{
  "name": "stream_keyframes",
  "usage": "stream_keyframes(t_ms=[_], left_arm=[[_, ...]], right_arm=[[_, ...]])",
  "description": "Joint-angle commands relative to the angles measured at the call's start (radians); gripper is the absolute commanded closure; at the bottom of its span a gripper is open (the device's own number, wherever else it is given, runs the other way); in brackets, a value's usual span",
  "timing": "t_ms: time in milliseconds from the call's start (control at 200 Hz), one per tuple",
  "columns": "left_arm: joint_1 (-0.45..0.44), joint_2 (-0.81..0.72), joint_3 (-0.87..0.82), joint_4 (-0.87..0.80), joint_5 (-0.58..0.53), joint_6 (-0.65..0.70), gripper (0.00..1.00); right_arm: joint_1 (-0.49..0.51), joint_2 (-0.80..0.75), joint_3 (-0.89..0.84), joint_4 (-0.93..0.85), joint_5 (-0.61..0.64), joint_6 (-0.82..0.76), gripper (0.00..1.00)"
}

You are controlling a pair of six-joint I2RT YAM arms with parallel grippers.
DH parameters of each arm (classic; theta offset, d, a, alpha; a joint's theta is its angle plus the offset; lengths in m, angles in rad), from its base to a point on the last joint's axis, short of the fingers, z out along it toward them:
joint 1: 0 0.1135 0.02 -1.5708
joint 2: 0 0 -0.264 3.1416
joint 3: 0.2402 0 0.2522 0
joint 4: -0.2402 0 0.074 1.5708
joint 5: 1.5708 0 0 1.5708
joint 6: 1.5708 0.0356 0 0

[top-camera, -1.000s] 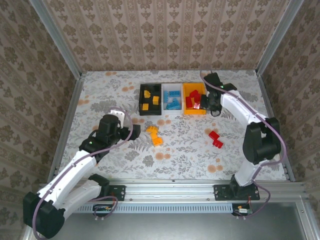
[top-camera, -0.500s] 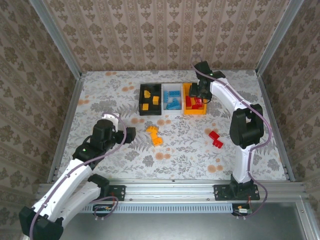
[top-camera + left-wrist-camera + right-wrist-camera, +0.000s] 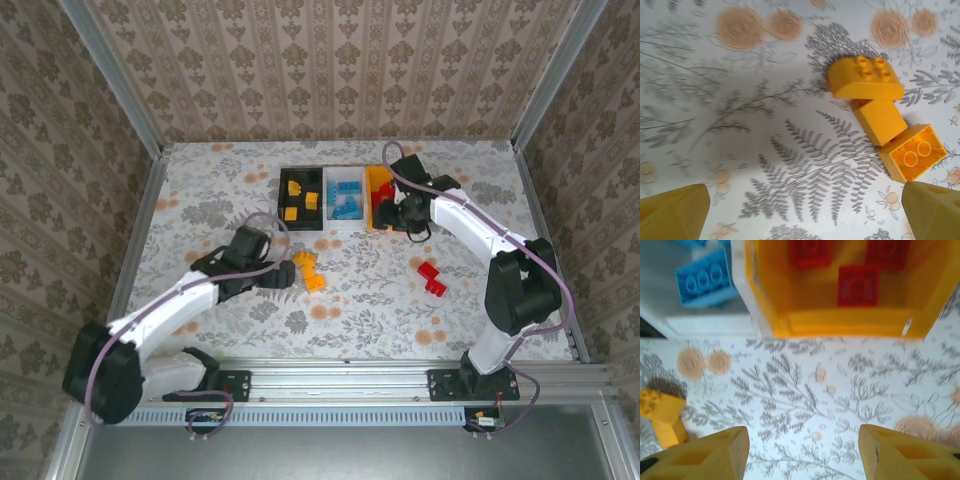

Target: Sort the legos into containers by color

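**Both grippers released**

Left gripper [image 3: 287, 273] spread wide, empty, just at 9 o'clock of three small yellow-orange plastic bricks [image 3: 308, 270] on the table. Right gripper [image 3: 802, 450] parted, empty, at 6 o'clock of the rectangular orange-yellow plastic bin [image 3: 850, 322] holding red bricks [image 3: 857, 285].

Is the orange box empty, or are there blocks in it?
Not empty. The orange box has red blocks lying on its floor; three can be seen in the right wrist view.

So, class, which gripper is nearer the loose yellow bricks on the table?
Left. The left gripper sits open right beside the yellow bricks; the right gripper hangs open near the orange-yellow bin, farther off.
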Motion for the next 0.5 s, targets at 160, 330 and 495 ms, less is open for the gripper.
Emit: stream_keyframes(t_ms=[160,330,495], left_arm=[[-0.114,0.25,0.158,-0.012,0.066,-0.153,0.0],[-0.187,0.362,0.262,-0.075,0.05,-0.304,0.0],[-0.23,0.422,0.267,-0.019,0.041,-0.477,0.0]], right_arm=[[-0.002,-0.087,-0.151,0.058,-0.031,0.006,0.36],[-0.005,-0.108,-0.18,0.066,-0.017,-0.026,0.35],[-0.008,-0.131,-0.209,0.094,-0.018,-0.041,0.34]])
